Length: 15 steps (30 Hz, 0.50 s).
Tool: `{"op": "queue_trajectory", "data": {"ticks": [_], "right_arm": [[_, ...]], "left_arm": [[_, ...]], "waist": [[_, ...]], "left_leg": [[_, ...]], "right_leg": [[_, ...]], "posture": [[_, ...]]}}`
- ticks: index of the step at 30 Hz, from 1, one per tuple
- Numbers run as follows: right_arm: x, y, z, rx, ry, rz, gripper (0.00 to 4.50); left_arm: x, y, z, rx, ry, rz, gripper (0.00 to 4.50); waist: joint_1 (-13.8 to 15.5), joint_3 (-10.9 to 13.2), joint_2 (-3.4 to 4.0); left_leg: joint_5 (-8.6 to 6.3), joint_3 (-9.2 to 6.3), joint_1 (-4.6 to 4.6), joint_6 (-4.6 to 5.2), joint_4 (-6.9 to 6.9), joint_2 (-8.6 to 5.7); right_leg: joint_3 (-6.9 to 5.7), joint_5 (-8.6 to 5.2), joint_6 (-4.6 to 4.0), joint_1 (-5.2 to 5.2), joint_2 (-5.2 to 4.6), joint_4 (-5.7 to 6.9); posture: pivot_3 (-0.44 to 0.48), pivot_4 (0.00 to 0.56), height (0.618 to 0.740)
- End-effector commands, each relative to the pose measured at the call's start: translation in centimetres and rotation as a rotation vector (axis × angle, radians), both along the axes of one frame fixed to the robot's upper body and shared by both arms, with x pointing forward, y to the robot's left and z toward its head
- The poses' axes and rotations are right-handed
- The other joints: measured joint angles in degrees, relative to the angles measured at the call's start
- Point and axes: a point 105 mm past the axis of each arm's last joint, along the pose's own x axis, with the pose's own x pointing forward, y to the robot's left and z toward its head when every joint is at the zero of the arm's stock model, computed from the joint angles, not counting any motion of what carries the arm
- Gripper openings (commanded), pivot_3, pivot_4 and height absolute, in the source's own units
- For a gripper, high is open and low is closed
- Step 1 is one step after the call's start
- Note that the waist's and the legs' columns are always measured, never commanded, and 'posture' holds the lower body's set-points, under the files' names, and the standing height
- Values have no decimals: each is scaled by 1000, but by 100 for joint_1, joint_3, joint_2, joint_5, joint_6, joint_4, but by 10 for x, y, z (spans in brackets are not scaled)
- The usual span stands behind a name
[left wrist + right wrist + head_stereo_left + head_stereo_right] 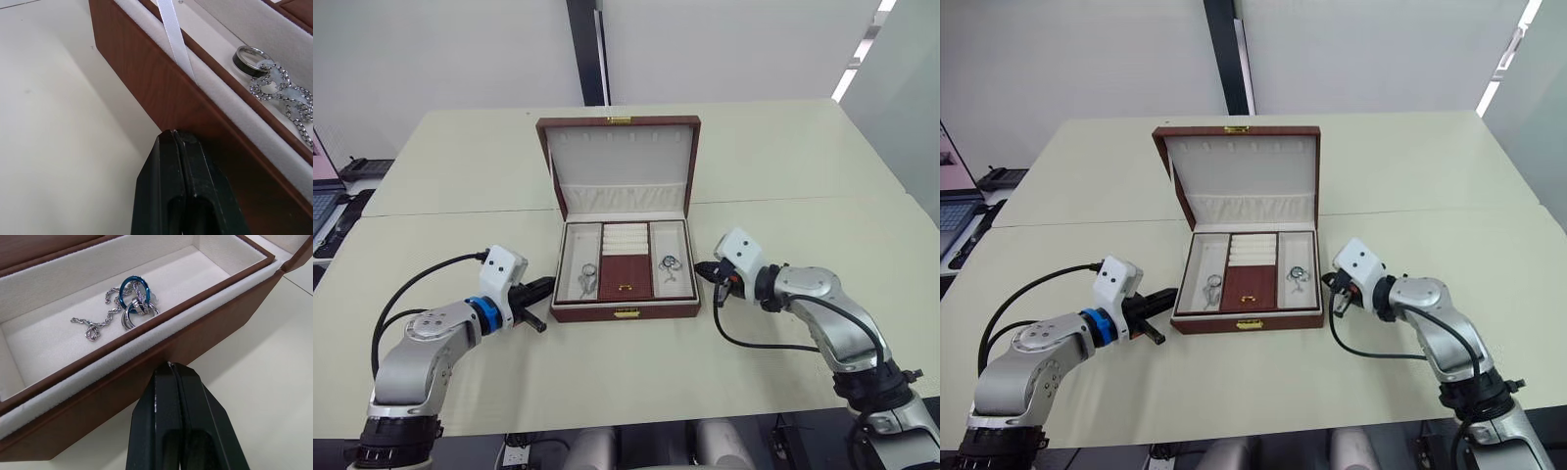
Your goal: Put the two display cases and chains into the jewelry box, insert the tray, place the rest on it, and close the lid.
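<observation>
The jewelry box (625,312) stands mid-table with its lid (620,162) upright and open. The tray (625,278) sits inside it. A silvery ring-topped chain (274,88) lies in the tray's left compartment, and a thin chain with a blue ring (132,303) lies in the right one. The display cases are hidden. My left gripper (546,287) is shut, its tip at the box's left wall. At the box's right wall my right gripper (705,270) is also shut and holds nothing.
A white ribbon (173,39) runs from the box's left side up to the lid. A laptop (323,196) and a dark device (367,168) sit at the far left. Bare cream table (783,196) surrounds the box.
</observation>
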Motion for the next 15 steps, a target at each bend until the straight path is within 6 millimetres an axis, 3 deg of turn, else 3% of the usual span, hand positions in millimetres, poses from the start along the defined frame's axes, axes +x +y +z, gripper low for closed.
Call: {"op": "queue_trajectory", "data": {"ticks": [1, 9, 15], "right_arm": [[-21, 28, 6, 53, 18, 158, 14], [-22, 27, 6, 46, 9, 155, 14], [-10, 13, 7, 20, -46, 58, 14]], "left_arm": [[-11, -32, 8, -63, -7, -163, 0], [-13, -30, 5, -59, -2, -154, 0], [-10, -19, 5, -41, -19, -105, 0]], "waist": [[2, 0, 0], [2, -1, 0], [0, -1, -1]], "left_leg": [[0, 0, 0, 0, 0, 0], [0, 0, 2, 0, 0, 0], [0, 0, 3, 0, 0, 0]], "right_leg": [[0, 0, 0, 1, 0, 0], [-1, 0, 0, 4, 0, -1], [-1, 0, 0, 5, 0, -1]], "posture": [[0, 150, 740], [0, 150, 740], [0, 150, 740]]}}
